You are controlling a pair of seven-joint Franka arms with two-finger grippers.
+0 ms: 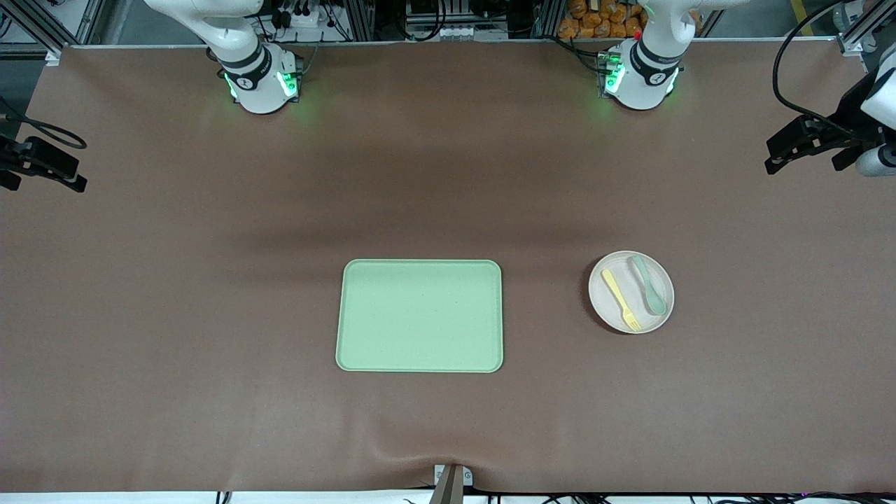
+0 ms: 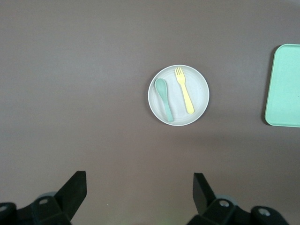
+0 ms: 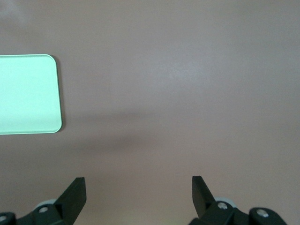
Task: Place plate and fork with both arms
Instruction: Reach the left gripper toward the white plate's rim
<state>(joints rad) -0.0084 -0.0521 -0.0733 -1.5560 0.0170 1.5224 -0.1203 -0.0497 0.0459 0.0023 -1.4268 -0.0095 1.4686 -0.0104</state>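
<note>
The pale plate (image 1: 633,290) lies on the brown table toward the left arm's end. The yellow fork (image 1: 619,295) and a muted green spoon (image 1: 649,287) lie side by side on it. The left wrist view shows the plate (image 2: 176,104), fork (image 2: 184,93) and spoon (image 2: 164,96) from high above. My left gripper (image 1: 773,155) is open and empty, up in the air at that end of the table; its jaws (image 2: 139,180) stand wide apart. My right gripper (image 1: 70,171) is open and empty, high over the right arm's end of the table (image 3: 138,183).
A rectangular light green tray (image 1: 420,315) lies empty at the table's middle, beside the plate toward the right arm's end. Its edge shows in the left wrist view (image 2: 286,84) and its corner in the right wrist view (image 3: 26,93). Both arm bases stand along the table's robot edge.
</note>
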